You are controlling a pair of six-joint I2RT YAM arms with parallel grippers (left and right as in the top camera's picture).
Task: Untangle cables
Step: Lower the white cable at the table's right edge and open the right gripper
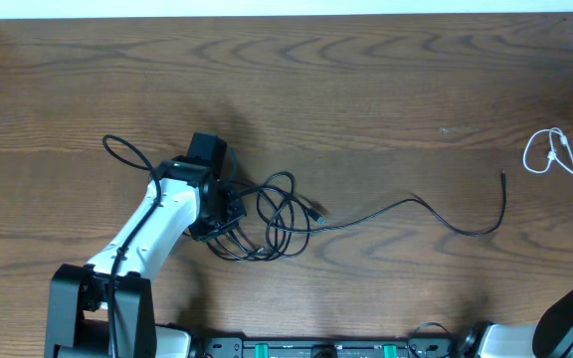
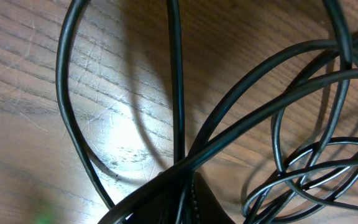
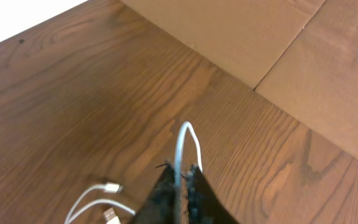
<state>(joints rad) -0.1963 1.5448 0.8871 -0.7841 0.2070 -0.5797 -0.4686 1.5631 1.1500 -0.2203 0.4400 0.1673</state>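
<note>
A tangle of thin black cables [image 1: 272,214] lies left of the table's middle. One black cable [image 1: 436,214] runs out of it to the right and ends in a plug. My left gripper [image 1: 222,214] sits at the tangle's left side and is shut on black cable strands [image 2: 179,124]; loops of them fill the left wrist view. The white cable [image 1: 545,154] hangs in a small loop at the far right. My right gripper [image 3: 180,177] is shut on the white cable [image 3: 182,146], whose plugs [image 3: 107,199] hang in the air.
The wooden table [image 1: 366,80] runs to a white strip at the back. A black cable loop [image 1: 127,154] lies left of my left arm [image 1: 152,229]. Brown cardboard [image 3: 278,37] stands beyond the table edge in the right wrist view.
</note>
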